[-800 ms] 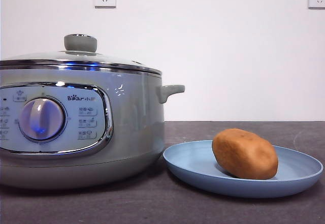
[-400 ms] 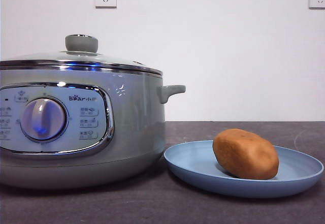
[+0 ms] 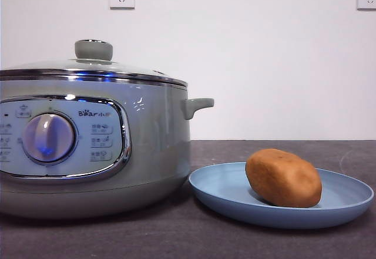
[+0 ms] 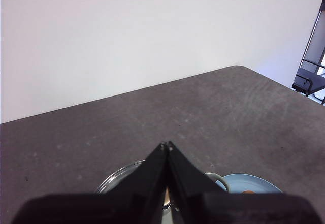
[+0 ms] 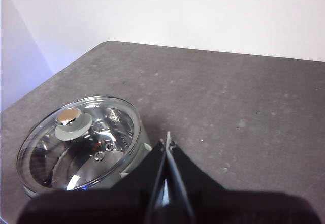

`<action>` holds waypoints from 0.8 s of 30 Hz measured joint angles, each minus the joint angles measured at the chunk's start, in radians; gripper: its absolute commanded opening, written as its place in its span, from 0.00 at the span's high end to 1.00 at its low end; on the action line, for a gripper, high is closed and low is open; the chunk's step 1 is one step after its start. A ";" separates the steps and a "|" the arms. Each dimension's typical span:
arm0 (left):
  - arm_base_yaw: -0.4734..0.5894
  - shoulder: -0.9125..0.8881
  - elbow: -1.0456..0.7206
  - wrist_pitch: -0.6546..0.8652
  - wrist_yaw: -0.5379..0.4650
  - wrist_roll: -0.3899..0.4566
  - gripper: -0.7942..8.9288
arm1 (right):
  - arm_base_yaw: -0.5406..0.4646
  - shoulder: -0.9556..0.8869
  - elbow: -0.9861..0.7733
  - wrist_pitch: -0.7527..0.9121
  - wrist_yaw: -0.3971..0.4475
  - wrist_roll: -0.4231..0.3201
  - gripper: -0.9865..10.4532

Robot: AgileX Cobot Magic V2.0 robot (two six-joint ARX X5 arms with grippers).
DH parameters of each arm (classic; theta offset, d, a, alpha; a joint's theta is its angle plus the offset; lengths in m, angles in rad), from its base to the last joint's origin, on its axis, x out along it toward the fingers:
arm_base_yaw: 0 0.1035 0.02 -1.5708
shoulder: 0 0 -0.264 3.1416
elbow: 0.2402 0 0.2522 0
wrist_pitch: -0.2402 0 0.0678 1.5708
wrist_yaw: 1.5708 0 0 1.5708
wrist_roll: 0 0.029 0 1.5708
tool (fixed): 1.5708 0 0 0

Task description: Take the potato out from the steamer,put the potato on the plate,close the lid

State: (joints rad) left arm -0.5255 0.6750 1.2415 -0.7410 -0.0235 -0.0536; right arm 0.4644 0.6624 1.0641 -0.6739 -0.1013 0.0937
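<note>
Pale-green pot [image 3: 158, 135] with chrome rim and silver dial; clear glass lid [image 5: 78, 142], green knob; orange-brown potato [image 3: 284, 178]; light-blue plate [image 3: 223, 191]; dark grey table [image 4: 203, 112].

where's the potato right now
In the front view the potato lies on the light-blue plate, on the right of the picture, beside the steamer with its lid on.
</note>
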 measured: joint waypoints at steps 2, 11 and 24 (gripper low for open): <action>-0.001 0.000 0.000 -0.005 0.000 0.000 0.92 | 0.000 0.000 0.000 0.000 0.000 0.000 0.91; -0.001 0.005 0.000 -0.021 0.000 0.000 0.92 | 0.000 0.000 0.000 0.000 0.000 0.000 0.91; 0.043 0.018 -0.001 -0.037 -0.017 0.019 0.92 | 0.000 0.000 0.000 0.000 0.000 0.000 0.91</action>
State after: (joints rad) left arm -0.4828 0.6926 1.2404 -0.7780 -0.0402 -0.0341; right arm 0.4644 0.6624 1.0641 -0.6743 -0.1009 0.0937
